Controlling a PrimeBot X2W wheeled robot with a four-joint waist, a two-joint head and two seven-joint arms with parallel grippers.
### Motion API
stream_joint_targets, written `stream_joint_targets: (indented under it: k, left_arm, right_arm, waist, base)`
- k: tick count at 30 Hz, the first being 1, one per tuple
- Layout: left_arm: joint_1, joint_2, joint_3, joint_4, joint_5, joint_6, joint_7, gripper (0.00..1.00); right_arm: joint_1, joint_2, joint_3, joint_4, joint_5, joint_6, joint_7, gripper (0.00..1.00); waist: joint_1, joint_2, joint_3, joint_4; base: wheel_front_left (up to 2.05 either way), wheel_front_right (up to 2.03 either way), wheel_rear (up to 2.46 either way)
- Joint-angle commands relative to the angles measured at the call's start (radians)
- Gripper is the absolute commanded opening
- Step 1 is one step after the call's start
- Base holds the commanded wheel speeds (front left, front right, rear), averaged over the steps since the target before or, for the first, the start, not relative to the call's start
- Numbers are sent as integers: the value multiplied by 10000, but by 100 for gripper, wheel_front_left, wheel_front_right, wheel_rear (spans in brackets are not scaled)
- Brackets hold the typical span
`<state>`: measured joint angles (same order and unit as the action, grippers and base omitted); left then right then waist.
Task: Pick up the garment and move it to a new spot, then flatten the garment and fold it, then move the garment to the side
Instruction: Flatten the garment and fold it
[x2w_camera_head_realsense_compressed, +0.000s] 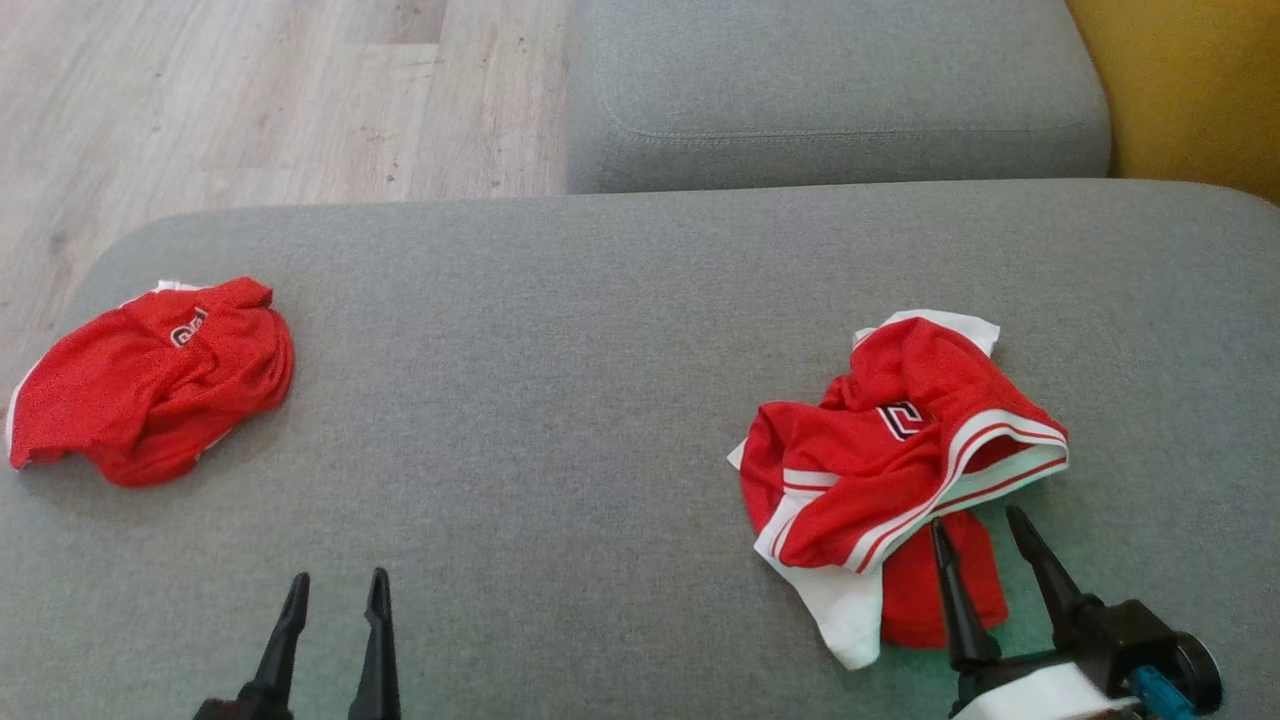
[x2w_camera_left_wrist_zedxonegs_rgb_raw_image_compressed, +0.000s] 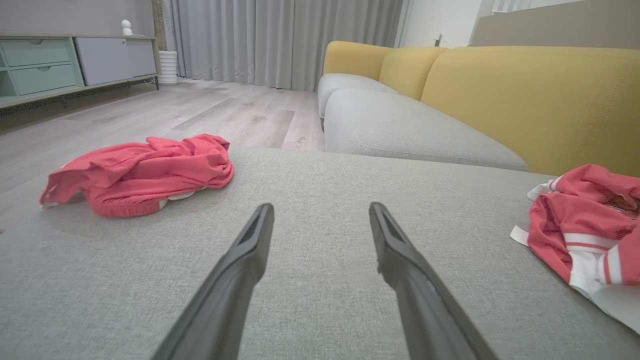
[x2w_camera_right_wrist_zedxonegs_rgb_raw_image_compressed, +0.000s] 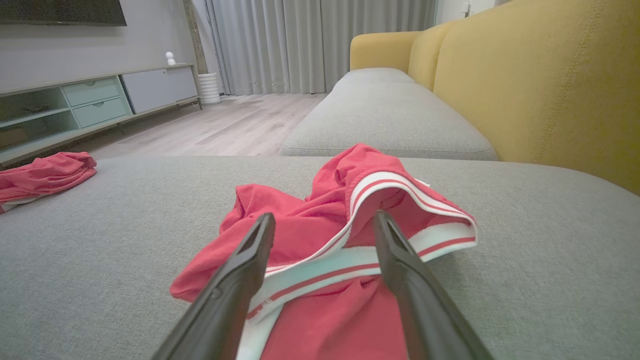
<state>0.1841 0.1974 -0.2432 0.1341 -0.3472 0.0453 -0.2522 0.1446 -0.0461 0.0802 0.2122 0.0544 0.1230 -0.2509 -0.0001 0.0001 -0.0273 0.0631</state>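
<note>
The garment (x2w_camera_head_realsense_compressed: 905, 445) is a crumpled red jersey with white striped trim, lying on the grey cushion (x2w_camera_head_realsense_compressed: 580, 400) right at the right gripper's fingertips. Far left, beyond the left gripper (x2w_camera_head_realsense_compressed: 339, 576), a second red garment (x2w_camera_head_realsense_compressed: 150, 385) sits bunched. The left fingers are spread over bare cushion, holding nothing. The right gripper (x2w_camera_head_realsense_compressed: 975, 517) is spread too, its fingers straddling the garment's striped band, not clamped on it.

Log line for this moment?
stage: pre-grasp | right claw: open, tips at near edge of striped garment | left claw: open, over bare cushion | other red garment: crumpled, far left
</note>
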Motion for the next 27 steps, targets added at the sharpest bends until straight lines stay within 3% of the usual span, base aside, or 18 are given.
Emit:
stream_joint_targets:
  k: [1, 8, 15, 23, 27]
  left_arm:
    - [-265, -191, 706, -189, 239, -190, -94, 100]
    - [-152, -786, 1565, 31, 801, -873, -95, 100]
    - [-194, -1092, 2007, 132, 1151, -1211, -95, 100]
    - [-317, -1321, 2217, 280, 1409, -1482, -95, 100]
    - [-336, -1386, 2239, 332, 1464, -1558, -95, 100]
  right_arm:
    - [-254, -41, 258, -234, 64, 77, -109, 100]
    - [-354, -41, 362, -267, 25, 77, -109, 100]
    - [-503, -41, 805, -446, -78, 77, -109, 100]
    - [-683, -41, 2032, 947, -304, 77, 601, 100]
    - [-868, -41, 2127, 1412, -283, 77, 993, 100]
  waist:
    - [1, -1, 4, -53]
    - [1, -1, 17, -185]
    - [1, -1, 68, -252]
    - [1, -1, 154, -146]
    - [1, -1, 231, -62]
  base:
    - [0, 0, 0]
    - [0, 0, 0]
    - [0, 0, 0]
    - [0, 0, 0]
    - [0, 0, 0]
